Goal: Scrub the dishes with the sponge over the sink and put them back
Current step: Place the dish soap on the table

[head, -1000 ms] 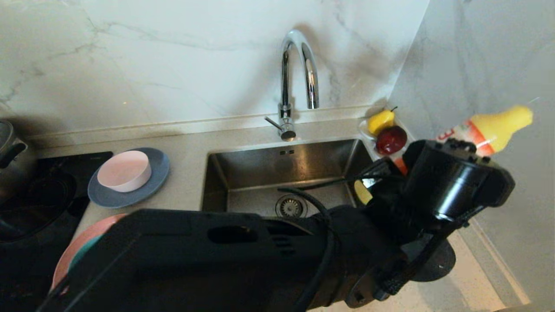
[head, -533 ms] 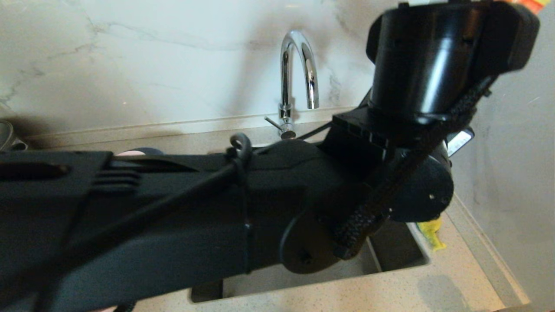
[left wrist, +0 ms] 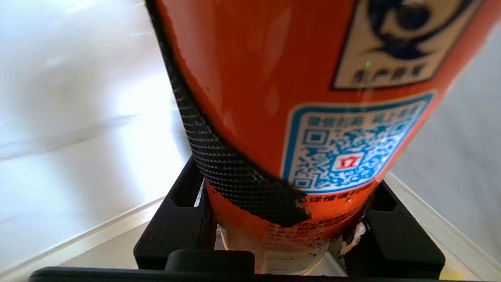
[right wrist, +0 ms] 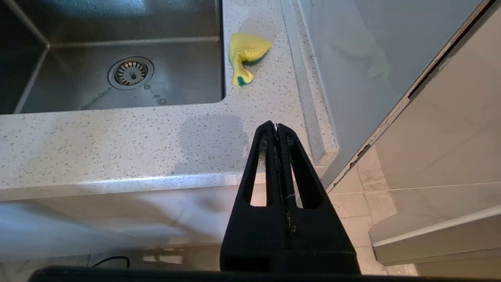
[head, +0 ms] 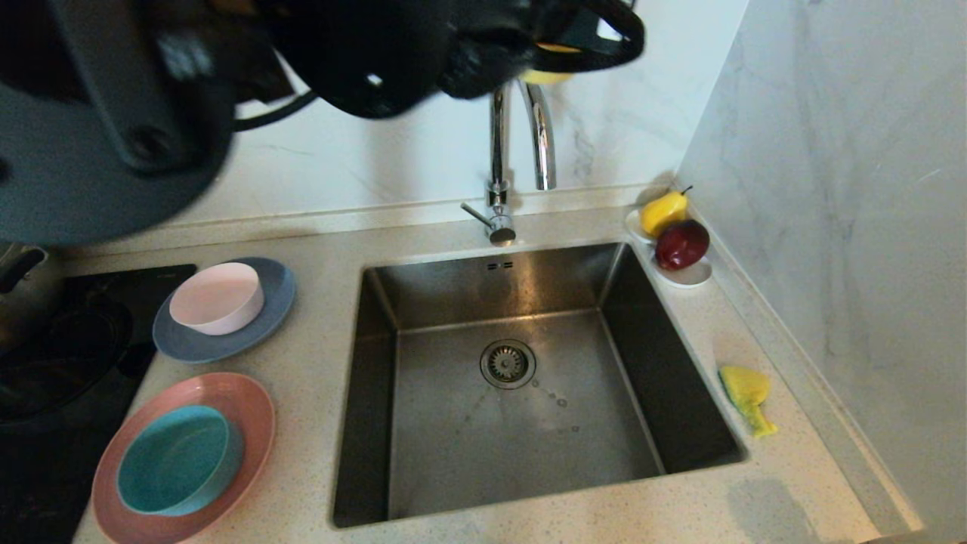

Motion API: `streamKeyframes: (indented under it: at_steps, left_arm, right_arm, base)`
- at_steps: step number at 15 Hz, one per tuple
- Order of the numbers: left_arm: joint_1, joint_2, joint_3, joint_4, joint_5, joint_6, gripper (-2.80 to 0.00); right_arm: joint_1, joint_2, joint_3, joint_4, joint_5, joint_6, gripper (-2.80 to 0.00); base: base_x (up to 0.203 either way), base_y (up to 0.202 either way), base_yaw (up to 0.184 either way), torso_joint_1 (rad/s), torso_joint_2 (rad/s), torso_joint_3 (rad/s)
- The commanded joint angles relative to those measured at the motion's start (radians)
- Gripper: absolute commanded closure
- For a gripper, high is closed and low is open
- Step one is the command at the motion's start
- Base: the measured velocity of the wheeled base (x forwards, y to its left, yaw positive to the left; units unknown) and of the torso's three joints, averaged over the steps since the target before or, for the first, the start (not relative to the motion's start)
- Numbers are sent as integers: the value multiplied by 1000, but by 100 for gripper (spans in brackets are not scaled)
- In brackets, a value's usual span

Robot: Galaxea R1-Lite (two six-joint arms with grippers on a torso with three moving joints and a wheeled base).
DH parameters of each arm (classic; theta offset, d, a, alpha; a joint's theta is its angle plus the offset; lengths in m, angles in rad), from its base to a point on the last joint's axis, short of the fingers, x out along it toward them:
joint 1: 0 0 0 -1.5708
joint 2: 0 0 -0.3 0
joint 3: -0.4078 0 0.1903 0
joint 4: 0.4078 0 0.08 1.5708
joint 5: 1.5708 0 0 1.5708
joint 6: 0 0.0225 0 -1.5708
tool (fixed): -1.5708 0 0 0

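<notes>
My left gripper (left wrist: 289, 219) is shut on an orange bottle (left wrist: 274, 78) with a printed label. In the head view that arm (head: 378, 53) hangs high, left of the faucet (head: 521, 136), and a yellow bit of the bottle (head: 544, 75) shows beside it. The bent yellow sponge (head: 746, 393) (right wrist: 246, 55) lies on the counter right of the sink (head: 498, 287). Left of the sink, a pale pink bowl (head: 217, 297) sits on the grey-blue plate (head: 264, 325). A teal bowl (head: 177, 459) sits on the pink plate (head: 242, 400). My right gripper (right wrist: 276, 127) is shut and empty, off the counter's front right corner.
A small white dish (head: 684, 276) with a yellow pear (head: 663, 211) and a red apple (head: 682, 243) stands at the sink's back right corner. A black cooktop (head: 45, 355) and a steel pot (head: 15, 264) are at the far left. A wall runs along the right.
My left arm has lifted the bottle from the right of the sink and swung it up and to the left, uncovering the sink and dishes. The right gripper has not moved.
</notes>
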Motion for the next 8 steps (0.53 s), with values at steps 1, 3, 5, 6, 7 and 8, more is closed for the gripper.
streamKeyframes:
  at_steps: [1, 3, 5, 6, 7, 8]
  left_arm:
    - [102, -119, 5, 46, 7, -56, 0]
    - [212, -159, 14, 65, 9, -97, 0]
    - [358, -186, 37, 79, 9, -150, 0]
    - [431, -195, 59, 86, 6, -183, 0]
    - [510, -201, 93, 91, 4, -225, 0]
    - [576, -204, 147, 94, 2, -271, 0]
  right_arm:
    - [0, 0, 0, -1, 0, 0, 0]
    - [0, 0, 0, -1, 0, 0, 0]
    - [0, 0, 0, -1, 0, 0, 0]
    - [0, 0, 0, -1, 0, 0, 0]
    - [0, 0, 0, -1, 0, 0, 0]
    - [0, 0, 0, 0, 0, 0, 0]
  base:
    - [0, 0, 0, 0, 0, 0]
    - [0, 0, 0, 0, 0, 0]
    - [0, 0, 0, 0, 0, 0]
    - [0, 0, 0, 0, 0, 0]
    - [0, 0, 0, 0, 0, 0]
    - [0, 0, 0, 0, 0, 0]
